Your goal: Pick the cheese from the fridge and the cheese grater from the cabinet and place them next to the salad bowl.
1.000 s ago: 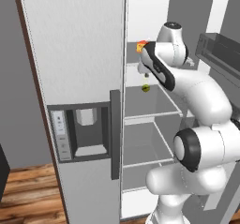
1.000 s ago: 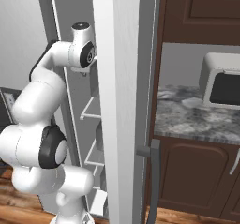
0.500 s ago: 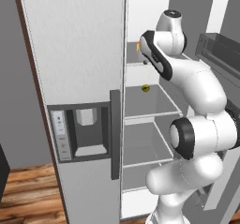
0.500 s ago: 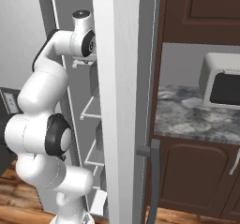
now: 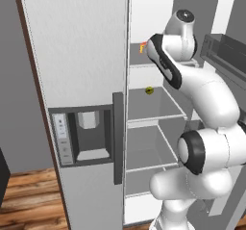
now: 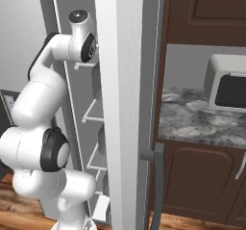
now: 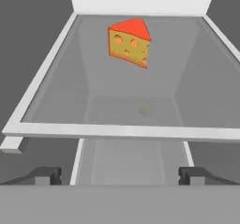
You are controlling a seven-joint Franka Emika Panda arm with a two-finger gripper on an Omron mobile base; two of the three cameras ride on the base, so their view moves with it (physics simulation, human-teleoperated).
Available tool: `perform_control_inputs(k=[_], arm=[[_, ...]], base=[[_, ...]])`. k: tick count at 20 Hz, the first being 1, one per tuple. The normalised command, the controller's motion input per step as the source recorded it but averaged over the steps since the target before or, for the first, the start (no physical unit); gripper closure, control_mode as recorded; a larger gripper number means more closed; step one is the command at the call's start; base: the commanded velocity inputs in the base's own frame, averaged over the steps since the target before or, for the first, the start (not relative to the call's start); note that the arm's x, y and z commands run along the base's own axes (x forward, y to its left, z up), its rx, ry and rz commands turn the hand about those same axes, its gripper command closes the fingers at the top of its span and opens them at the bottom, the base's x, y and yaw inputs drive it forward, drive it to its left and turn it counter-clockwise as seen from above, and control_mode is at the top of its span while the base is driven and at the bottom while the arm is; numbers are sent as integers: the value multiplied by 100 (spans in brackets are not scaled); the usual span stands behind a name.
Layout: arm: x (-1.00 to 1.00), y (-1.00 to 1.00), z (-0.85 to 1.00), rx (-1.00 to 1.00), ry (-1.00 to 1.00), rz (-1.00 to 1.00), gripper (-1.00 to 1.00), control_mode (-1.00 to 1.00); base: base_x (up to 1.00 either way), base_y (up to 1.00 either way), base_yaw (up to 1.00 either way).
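Observation:
The cheese, a yellow-orange wedge with holes and a red top, lies on a glass shelf toward the back of the fridge. My gripper is open and sits in front of that shelf's near edge, well short of the cheese, with its dark fingertips spread wide and nothing between them. From the left base view the cheese shows as a small orange spot on the upper shelf, just left of my forearm. The cabinet hangs dark brown over the counter. The grater and salad bowl are out of view.
A small olive-green item rests on the shelf below. The fridge's open door stands close on my right, with dark grey door racks. A stone counter carries a white microwave.
The arm has swung upward and drawn back to in front of the upper shelf. The cheese has stayed in place.

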Motion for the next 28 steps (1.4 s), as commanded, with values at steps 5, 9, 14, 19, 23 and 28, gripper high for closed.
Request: perform_control_inputs(k=[5,9,14,19,23,28], arm=[[1,-1,30,0,-6,0,-100,-100],[9,-4,22,0,13,0,-100,-100],[25,-4,9,0,16,0,-100,-100],[16,-2,-1,0,4,0,-100,-100],[23,0,-18,0,-9,0,-100,-100],[31,0,-18,0,-10,0,-100,-100]], base=[[0,0,0],[0,0,0],[0,0,0],[0,0,0],[0,0,0],[0,0,0]])
